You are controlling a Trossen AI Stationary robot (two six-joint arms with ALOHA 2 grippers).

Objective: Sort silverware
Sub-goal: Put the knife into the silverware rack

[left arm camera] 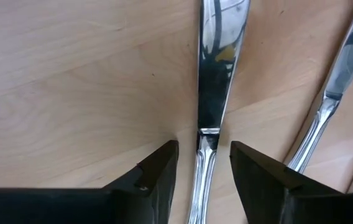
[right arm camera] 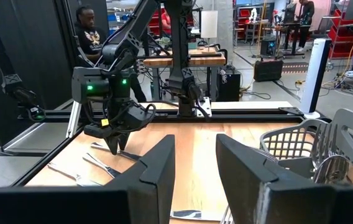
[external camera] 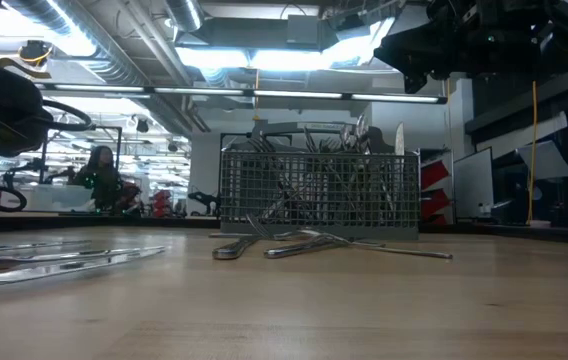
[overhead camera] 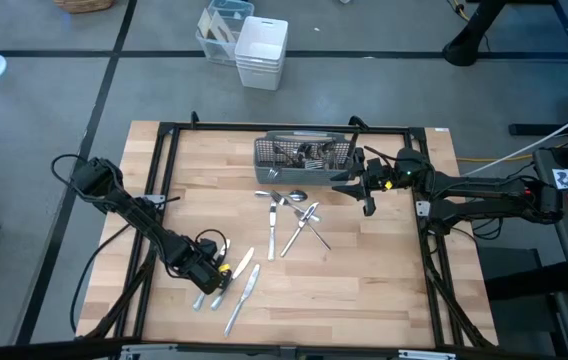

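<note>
My left gripper (overhead camera: pixel 214 272) points down near the table's near left corner, open. Its fingers stand on either side of a knife (left arm camera: pixel 217 74) where blade meets handle, with wood showing in both gaps. More knives (left arm camera: pixel 341 68) lie flat beside it. Several forks and a spoon lie in a loose heap at mid-table. The grey mesh caddy (overhead camera: pixel 304 152) stands at the far edge with silverware upright in it. My right gripper (overhead camera: pixel 347 186) hovers level beside the caddy's right end, open (right arm camera: pixel 195 149) and empty.
A black frame rail (overhead camera: pixel 164 150) runs round the tabletop. White stacked bins (overhead camera: pixel 262 50) stand on the floor beyond the far edge. Bare wood lies between the knives and the mid-table heap. A person (right arm camera: pixel 89 31) shows in the room behind.
</note>
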